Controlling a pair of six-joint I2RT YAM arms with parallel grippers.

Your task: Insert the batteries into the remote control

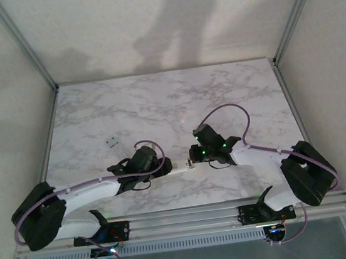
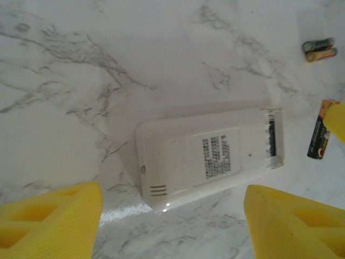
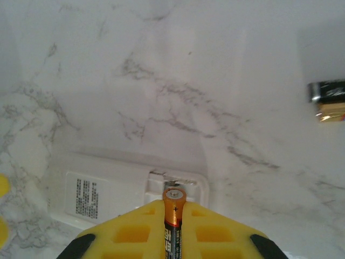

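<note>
1. We judge the battery (image 3: 174, 211) light, stiff and slick. Our right claw (image 3: 173, 233) is clamped on its barrel, a sound hold.
2. The remote (image 2: 205, 156) lies face-down by the desk's (image 2: 81, 81) near edge, its bay (image 3: 178, 182) open.
3. Our left claw (image 2: 172, 213) stands wide apart by it.

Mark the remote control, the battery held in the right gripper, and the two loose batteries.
remote control (image 2: 172, 151): left wrist view, back panel.
held battery (image 3: 174, 213): right wrist view, orange top band.
loose batteries (image 2: 317, 45): left wrist view, the upper one.
</note>
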